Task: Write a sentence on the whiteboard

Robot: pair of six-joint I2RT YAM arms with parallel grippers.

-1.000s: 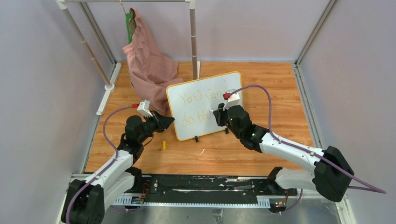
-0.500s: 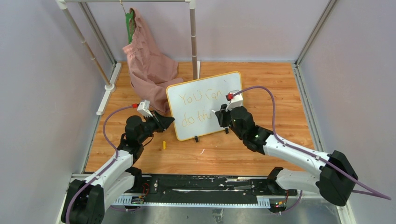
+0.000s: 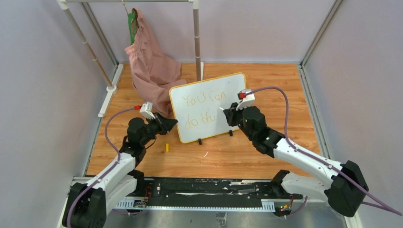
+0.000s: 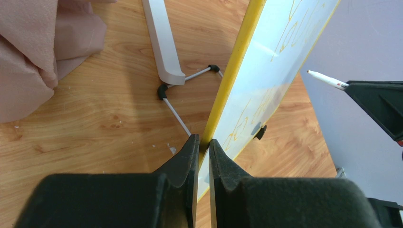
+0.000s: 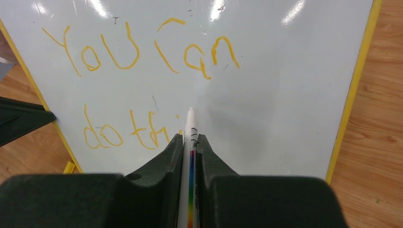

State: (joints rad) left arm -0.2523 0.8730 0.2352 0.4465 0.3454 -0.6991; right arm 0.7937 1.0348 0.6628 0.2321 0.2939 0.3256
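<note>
The wooden desk [image 3: 266, 80] stretches ahead of me between pale grey walls [image 3: 43, 71]. At my eleven o'clock a pink garment [image 3: 152, 66] hangs from a green hanger [image 3: 131, 26] on a white clothes rack [image 3: 196, 33], and its lower folds slump onto the wood. One rack upright stands near twelve. In my left wrist view its flat white foot [image 4: 161, 38] lies on the boards, with the cloth near it at its nine o'clock. Closer in, toward eleven, a small yellow piece [image 3: 167, 147] lies on the desk. A tiny white scrap [image 3: 206, 154] lies apart from it at its three o'clock. A black rail [image 3: 204, 187] crosses the near edge at six.
</note>
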